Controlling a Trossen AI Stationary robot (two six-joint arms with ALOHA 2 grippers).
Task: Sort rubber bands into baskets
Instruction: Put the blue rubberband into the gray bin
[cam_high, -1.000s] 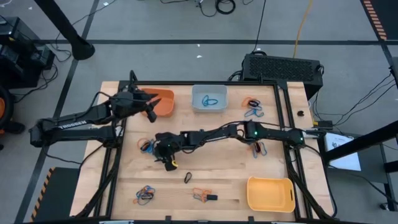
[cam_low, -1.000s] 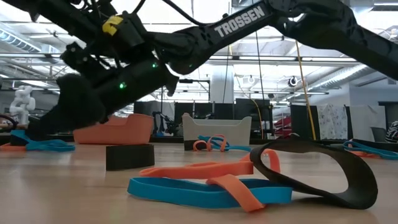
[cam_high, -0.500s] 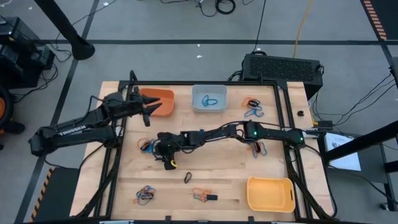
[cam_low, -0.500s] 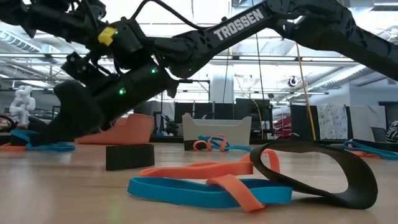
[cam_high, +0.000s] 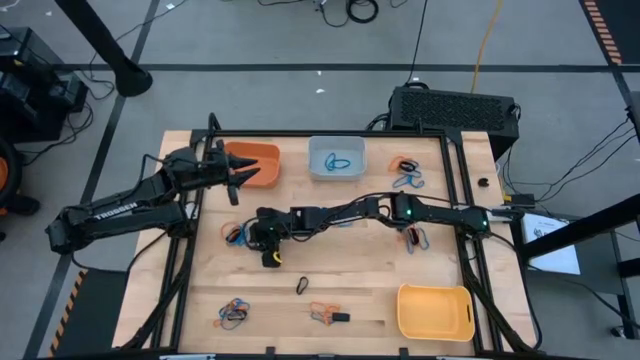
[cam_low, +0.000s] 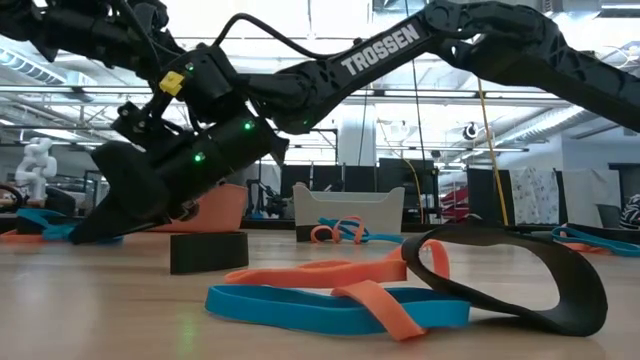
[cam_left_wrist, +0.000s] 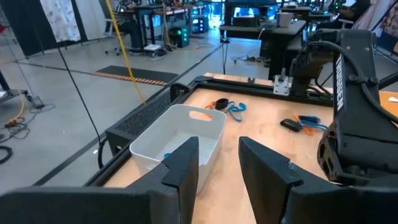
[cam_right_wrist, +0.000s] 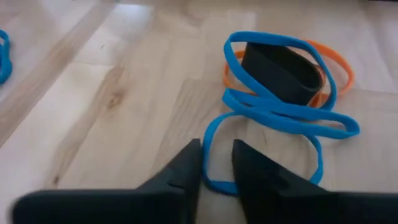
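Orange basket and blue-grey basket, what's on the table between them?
Only bare wood lies between the orange basket and the blue-grey basket, as the high view shows.

Wooden table (cam_high: 380, 270) (black box (cam_high: 455, 108) behind)

Robotics lab, concrete floor (cam_high: 250, 90), floor cables (cam_high: 352, 10), distant workbenches (cam_left_wrist: 249, 28)

Bands (cam_right_wrist: 283, 99) lie tangled just past my right fingertips: blue loops over a black one and an orange one. The orange basket (cam_high: 255, 165), the grey one (cam_high: 336, 158) holding a blue band, and the yellow one (cam_high: 434, 312) sit upright.
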